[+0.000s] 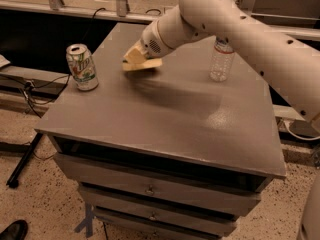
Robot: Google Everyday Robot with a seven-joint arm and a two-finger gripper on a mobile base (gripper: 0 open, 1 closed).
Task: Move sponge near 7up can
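Observation:
The 7up can stands upright near the left edge of the grey cabinet top. My gripper is shut on the sponge and holds it in the air above the cabinet top, to the right of the can and apart from it. Only the sponge's pale yellow foam shows; its green side is hidden. The white arm reaches in from the upper right.
A clear plastic water bottle stands at the back right of the cabinet top. Drawers run below the front edge. Cables and a dark stand leg lie on the speckled floor at the left. A rail runs behind the cabinet.

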